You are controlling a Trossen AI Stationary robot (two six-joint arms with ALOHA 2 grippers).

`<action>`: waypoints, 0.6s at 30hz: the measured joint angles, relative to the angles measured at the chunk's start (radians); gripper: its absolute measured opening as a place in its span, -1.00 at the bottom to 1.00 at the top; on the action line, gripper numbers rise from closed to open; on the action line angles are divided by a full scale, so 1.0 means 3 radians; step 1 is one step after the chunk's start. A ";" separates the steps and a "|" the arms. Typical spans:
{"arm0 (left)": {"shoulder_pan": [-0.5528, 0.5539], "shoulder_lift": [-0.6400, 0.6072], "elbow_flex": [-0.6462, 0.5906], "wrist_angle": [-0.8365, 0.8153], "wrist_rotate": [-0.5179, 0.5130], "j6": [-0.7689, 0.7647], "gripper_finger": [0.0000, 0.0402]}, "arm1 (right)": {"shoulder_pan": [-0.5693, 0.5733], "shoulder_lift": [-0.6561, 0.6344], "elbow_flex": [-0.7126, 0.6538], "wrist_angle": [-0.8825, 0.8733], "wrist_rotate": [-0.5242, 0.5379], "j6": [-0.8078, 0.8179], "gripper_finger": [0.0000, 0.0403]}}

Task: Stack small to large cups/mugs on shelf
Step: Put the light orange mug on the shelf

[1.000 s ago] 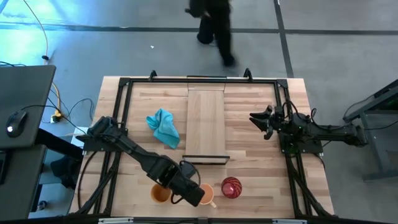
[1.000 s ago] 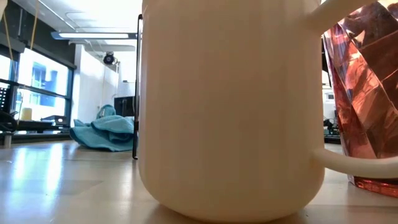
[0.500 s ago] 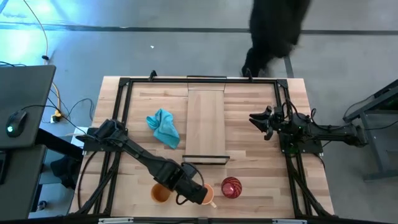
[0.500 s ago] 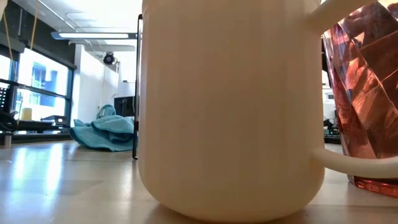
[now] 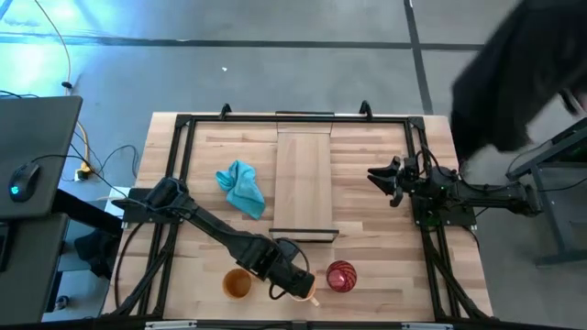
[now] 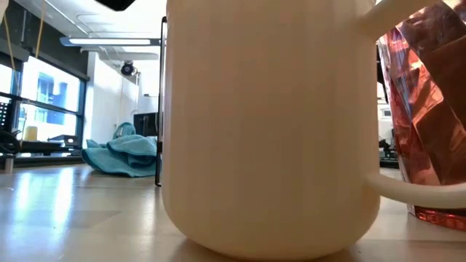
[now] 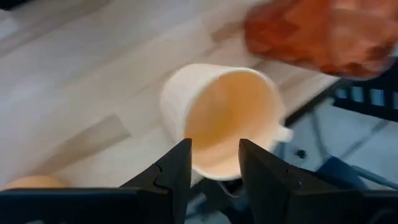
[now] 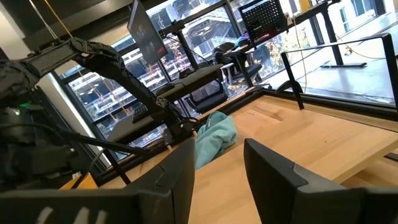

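My left tool has advanced over the pale orange mug, fingers parted astride its near rim; grasp not yet made. Right tool waits, parted, empty.

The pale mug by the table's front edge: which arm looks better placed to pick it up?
The left. Its hand hangs right over the pale orange mug, fingers open astride the rim. The right hand waits open far across the table, beyond the shelf.
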 joint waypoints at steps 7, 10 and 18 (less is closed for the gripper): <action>-0.0005 -0.0010 0.0003 -0.0132 -0.0050 0.0014 -0.39 | -0.0001 0.0000 0.0000 -0.0002 0.0000 -0.0039 -0.35; -0.0005 -0.0010 0.0003 -0.0142 -0.0058 0.0027 -0.39 | 0.0000 0.0000 0.0000 -0.0002 0.0000 -0.0056 -0.35; -0.0005 0.0092 0.0008 -0.0070 0.0044 0.0072 -0.39 | 0.0001 0.0000 0.0000 -0.0001 0.0000 -0.0062 -0.35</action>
